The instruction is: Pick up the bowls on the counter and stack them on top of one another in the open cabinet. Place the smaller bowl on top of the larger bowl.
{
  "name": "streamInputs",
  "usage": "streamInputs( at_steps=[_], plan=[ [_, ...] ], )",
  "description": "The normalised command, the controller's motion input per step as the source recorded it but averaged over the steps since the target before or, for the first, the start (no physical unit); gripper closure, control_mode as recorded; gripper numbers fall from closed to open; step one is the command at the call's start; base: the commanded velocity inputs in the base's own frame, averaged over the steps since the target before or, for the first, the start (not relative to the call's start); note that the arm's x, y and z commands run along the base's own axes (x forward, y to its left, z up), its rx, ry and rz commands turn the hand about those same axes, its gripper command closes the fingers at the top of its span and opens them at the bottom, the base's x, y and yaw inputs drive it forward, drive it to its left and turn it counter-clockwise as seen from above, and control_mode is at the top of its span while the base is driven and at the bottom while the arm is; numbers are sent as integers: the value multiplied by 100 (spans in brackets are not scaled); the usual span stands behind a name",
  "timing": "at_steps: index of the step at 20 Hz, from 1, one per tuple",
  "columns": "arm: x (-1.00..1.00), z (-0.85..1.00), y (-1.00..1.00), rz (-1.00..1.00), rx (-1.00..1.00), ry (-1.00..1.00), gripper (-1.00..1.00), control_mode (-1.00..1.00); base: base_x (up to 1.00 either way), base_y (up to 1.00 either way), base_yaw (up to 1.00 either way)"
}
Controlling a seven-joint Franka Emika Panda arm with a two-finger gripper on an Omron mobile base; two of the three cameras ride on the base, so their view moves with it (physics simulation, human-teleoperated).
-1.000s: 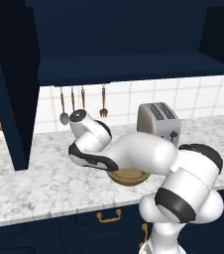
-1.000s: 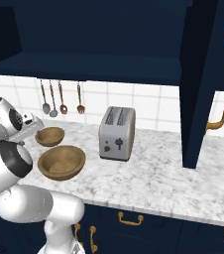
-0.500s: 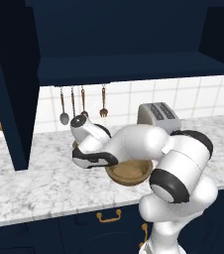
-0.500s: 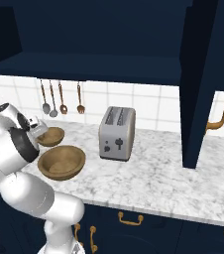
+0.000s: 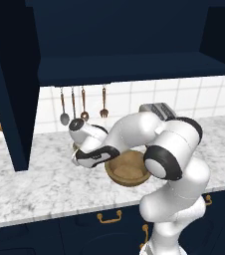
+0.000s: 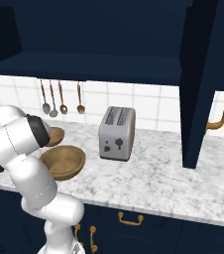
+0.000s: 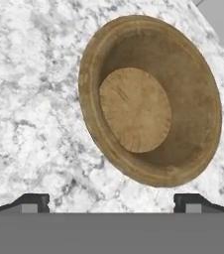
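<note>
The smaller bowl (image 7: 151,101), brown wood with a light grain, sits on the white marble counter (image 7: 29,99) right under my hand. My gripper (image 7: 111,202) is open above it, with the fingertips (image 7: 32,201) apart near the bowl's rim and touching nothing. In the left base view the gripper (image 5: 79,158) hangs low over the counter (image 5: 45,184), and the arm hides the smaller bowl. The larger bowl (image 5: 128,168) stands just right of the hand. From the right, the smaller bowl (image 6: 56,135) peeks out behind the arm, beyond the larger bowl (image 6: 63,161). The open cabinet (image 5: 129,67) has a bare navy shelf.
A silver toaster (image 6: 116,133) stands right of the bowls. Utensils (image 5: 82,104) hang on the tiled wall behind them. The cabinet's tall navy door (image 6: 200,84) juts out at the right. Low navy cabinets with gold handles (image 5: 109,216) run below the counter (image 6: 158,178).
The hand has sunk a little toward the counter over the smaller bowl, and the elbow has swung up. The jaws stay open. Neither bowl has moved.
</note>
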Motion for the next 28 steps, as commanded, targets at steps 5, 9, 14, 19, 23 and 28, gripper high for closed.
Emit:
streamInputs(
  at_steps=[5,9,14,19,23,28],
  plan=[
    [31,-26,12,0,-3,0,-100,-100,0,0,0],
    [40,-18,10,0,-3,0,-100,-100,0,0,0],
    [37,-18,10,0,-7,0,-100,-100,0,0,0],
    [11,-9,6,0,-4,0,100,-100,0,0,0],
    [0,0,0,0,0,0,100,-100,0,0,0],
    [-8,8,0,0,0,-11,100,-100,0,0,0]
  ],
)
